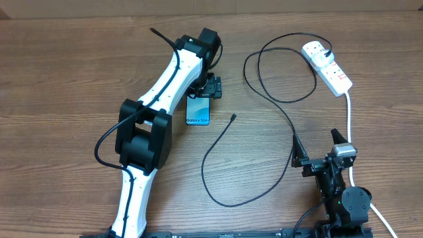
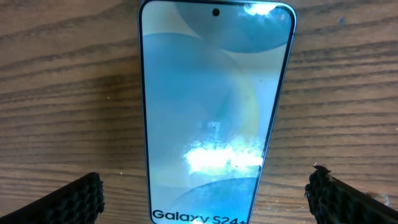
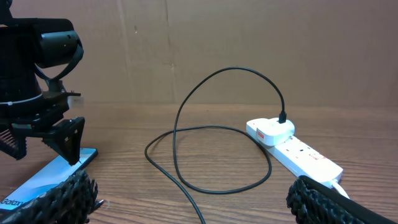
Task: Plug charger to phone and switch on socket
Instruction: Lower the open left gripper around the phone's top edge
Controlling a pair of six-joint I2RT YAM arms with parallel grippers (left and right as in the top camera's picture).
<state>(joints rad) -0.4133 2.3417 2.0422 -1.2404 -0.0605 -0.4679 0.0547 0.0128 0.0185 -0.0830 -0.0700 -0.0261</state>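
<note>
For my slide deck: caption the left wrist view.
Open left gripper flanks the phone lying screen-up on the wooden table.

Left gripper (image 1: 203, 92) outstretched, right gripper (image 1: 314, 143) tucked back — both seemingly spread wide.

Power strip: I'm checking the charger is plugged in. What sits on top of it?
A white plug sits on one end of the power strip, the black cable running out of it. The socket holes under it are covered.
</note>
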